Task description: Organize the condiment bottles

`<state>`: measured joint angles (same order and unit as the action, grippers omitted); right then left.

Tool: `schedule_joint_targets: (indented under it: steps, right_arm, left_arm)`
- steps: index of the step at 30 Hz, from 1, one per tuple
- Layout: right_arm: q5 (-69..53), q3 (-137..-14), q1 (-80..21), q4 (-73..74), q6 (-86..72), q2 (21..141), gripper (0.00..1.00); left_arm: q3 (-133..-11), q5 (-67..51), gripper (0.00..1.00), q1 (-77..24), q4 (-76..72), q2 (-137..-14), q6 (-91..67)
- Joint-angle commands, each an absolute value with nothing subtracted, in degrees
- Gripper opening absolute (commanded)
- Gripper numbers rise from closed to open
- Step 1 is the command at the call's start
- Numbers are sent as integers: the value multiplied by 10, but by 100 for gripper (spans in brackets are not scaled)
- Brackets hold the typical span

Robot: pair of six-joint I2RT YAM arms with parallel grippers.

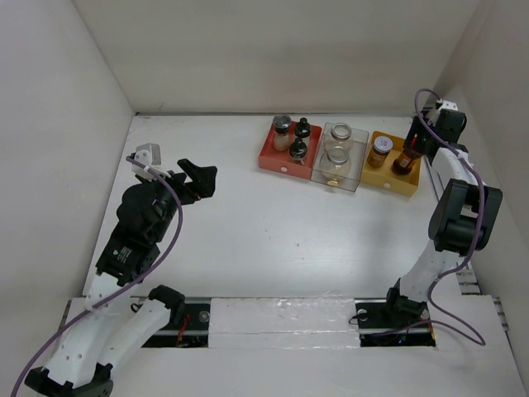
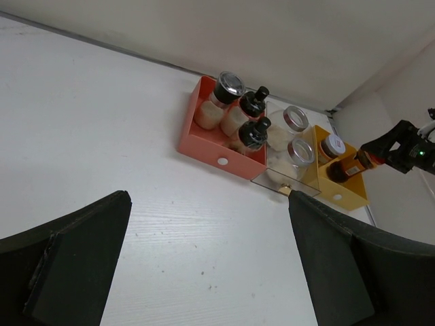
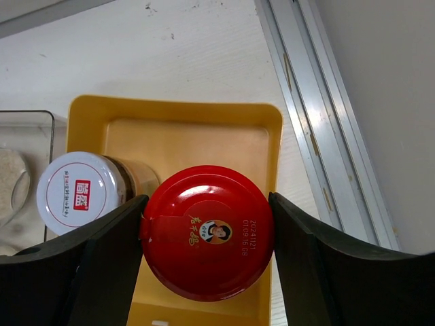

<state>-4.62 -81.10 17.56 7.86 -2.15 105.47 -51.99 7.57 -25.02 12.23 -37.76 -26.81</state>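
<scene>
Three trays stand in a row at the back. The red tray (image 1: 269,158) holds a grey-lidded shaker (image 1: 282,128) and two black-capped shakers (image 1: 302,127) (image 1: 297,150). The clear tray (image 1: 357,165) holds two squat glass jars (image 1: 340,132) (image 1: 336,157). The yellow tray (image 1: 388,180) holds a white-lidded labelled jar (image 1: 380,147) and the red-capped brown bottle (image 1: 404,163). My right gripper (image 3: 207,200) is opening around the bottle's red cap (image 3: 207,234), inside the yellow tray (image 3: 190,136). The labelled jar (image 3: 78,193) stands just left of it. My left gripper (image 2: 209,204) is open and empty over bare table at the left (image 1: 198,178).
The enclosure's right wall stands close beside the yellow tray and my right arm. A metal rail (image 3: 319,136) runs along the table's right edge. The back wall is just behind the trays. White table (image 1: 248,223) lies between my left gripper and the trays.
</scene>
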Motion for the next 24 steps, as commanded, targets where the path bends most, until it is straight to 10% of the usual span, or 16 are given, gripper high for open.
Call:
schedule_joint_targets:
  steps: [1,15,24]
  right_arm:
    - [-43,-816,173,-9,-18,1038,74]
    - [-51,-829,168,2,-24,993,98]
    - [-102,-818,111,3,-24,764,99]
  left_arm:
    - [-517,78,98,-248,98,-373,-259]
    - [-517,78,99,-248,98,-367,-259]
    - [-517,78,99,-248,104,-349,-259]
